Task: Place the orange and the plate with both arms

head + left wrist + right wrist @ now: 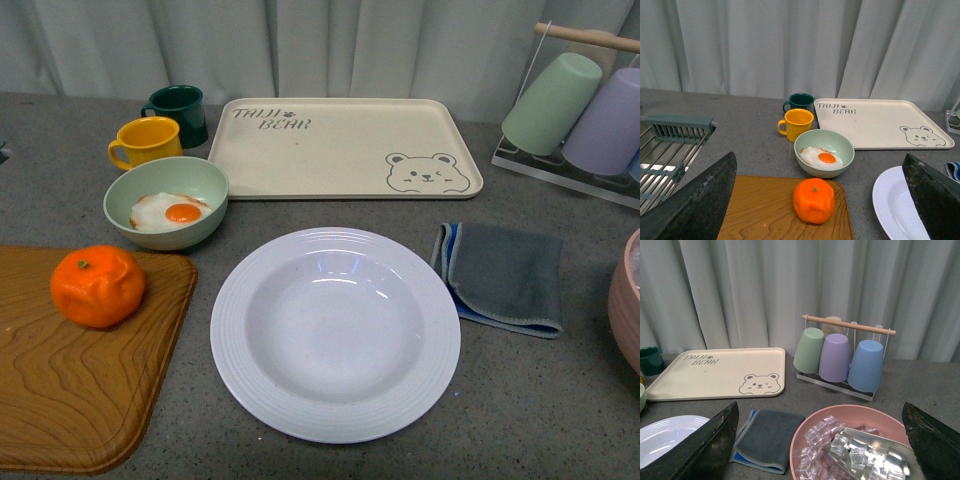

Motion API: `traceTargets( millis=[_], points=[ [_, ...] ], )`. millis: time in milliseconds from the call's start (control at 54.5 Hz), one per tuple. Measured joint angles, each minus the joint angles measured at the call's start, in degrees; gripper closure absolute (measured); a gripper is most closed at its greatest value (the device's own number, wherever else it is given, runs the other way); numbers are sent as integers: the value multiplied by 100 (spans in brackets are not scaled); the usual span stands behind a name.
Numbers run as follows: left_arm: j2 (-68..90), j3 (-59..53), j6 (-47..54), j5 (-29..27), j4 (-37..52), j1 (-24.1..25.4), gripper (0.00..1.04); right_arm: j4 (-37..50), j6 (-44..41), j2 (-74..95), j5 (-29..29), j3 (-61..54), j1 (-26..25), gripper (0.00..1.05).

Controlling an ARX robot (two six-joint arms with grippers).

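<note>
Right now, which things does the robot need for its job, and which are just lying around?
Needed: orange, plate.

Just lying around: wooden board, green bowl with egg, yellow mug, dark green mug, bear tray, grey cloth, cup rack, pink bowl of ice.

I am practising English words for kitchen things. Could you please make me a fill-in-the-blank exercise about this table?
1. In the front view, the orange lies ____ of the plate.
2. The green bowl holds a fried ____.
3. The cream tray shows a drawn ____ face.
Missing words: left; egg; bear.
</note>
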State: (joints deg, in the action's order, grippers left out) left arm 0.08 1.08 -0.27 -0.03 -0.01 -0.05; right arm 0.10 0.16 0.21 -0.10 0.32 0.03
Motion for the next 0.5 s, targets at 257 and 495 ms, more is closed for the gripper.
traceTargets(
  millis=[257,495],
  points=[
    [0,0,0,0,0,0,7,0,0,0,0,0,0,9],
    [0,0,0,0,0,0,7,0,0,0,0,0,0,9]
  ],
)
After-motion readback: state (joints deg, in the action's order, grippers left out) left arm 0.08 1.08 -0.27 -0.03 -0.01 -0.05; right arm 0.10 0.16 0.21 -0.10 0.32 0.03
